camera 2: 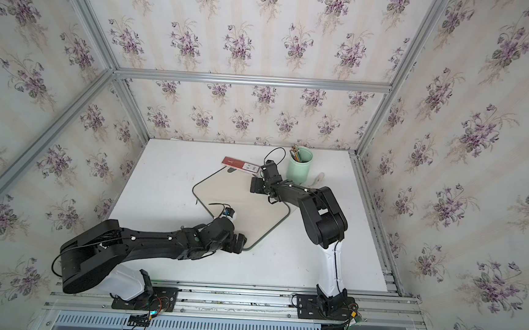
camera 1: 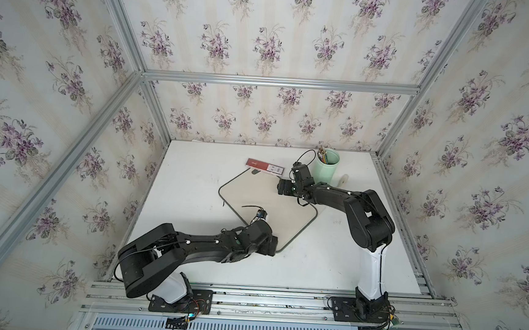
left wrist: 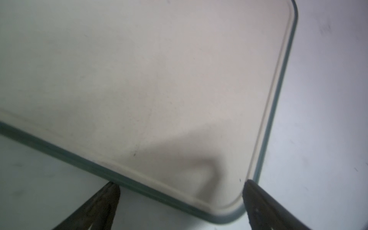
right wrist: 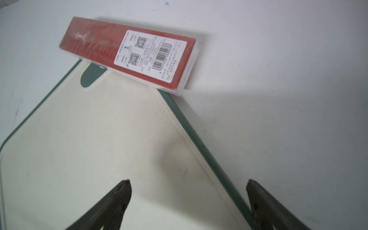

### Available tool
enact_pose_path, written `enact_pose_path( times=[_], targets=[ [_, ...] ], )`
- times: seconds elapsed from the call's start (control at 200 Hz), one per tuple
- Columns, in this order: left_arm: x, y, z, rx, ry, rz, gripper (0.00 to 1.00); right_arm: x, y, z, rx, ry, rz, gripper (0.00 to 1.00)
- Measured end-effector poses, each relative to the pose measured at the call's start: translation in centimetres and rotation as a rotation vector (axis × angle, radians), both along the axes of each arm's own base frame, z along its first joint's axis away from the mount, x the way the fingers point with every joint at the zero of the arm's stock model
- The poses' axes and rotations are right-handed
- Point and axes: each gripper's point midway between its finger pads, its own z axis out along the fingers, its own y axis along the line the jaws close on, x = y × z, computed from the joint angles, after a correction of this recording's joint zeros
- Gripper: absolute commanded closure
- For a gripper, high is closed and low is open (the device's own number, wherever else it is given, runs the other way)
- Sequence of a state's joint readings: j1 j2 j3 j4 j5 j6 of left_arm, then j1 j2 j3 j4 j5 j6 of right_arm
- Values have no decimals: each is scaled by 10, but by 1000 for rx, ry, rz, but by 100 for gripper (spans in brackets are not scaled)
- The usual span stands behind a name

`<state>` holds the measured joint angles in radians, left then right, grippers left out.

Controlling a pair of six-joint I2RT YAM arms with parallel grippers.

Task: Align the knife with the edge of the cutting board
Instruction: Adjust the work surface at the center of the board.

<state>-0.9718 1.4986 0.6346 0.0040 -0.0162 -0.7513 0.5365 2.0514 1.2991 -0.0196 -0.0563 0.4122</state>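
The box (camera 1: 264, 167) overlaps the cutting board (camera 1: 254, 197) at its far corner.

We count one cutting board (camera 1: 264, 200) at the centre, one red box (camera 1: 264, 166) at twelve o'clock and one green cup (camera 1: 324, 173) at one o'clock. Its pencils (camera 1: 322, 153) are too small for us to number. We count two of one kind: the left arm (camera 1: 200, 247) at seven o'clock, the right arm (camera 1: 362, 211) at three.
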Motion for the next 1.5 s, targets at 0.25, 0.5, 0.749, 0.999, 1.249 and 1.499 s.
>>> enact_pose_path(
  times=[0.25, 0.5, 0.749, 0.999, 1.249, 1.499],
  targets=[
    [49, 57, 76, 6, 18, 150, 1, -44, -1, 23, 42, 53, 64, 1],
    [152, 163, 68, 83, 95, 422, 1, -94, -40, 35, 59, 56, -16, 0],
    [191, 204, 16, 94, 232, 477, 1, -179, -84, 3, 94, 143, -94, 0],
    [183, 191, -9, 14, 218, 415, 1, -206, -70, -8, 197, 131, -49, 0],
    [151, 197, -15, 46, 21, 436, 1, -152, -55, -9, 90, 76, -112, 2],
    [99, 198, -16, 50, -81, 478, 1, -112, -47, -15, -54, 48, -115, 2]
  ],
)
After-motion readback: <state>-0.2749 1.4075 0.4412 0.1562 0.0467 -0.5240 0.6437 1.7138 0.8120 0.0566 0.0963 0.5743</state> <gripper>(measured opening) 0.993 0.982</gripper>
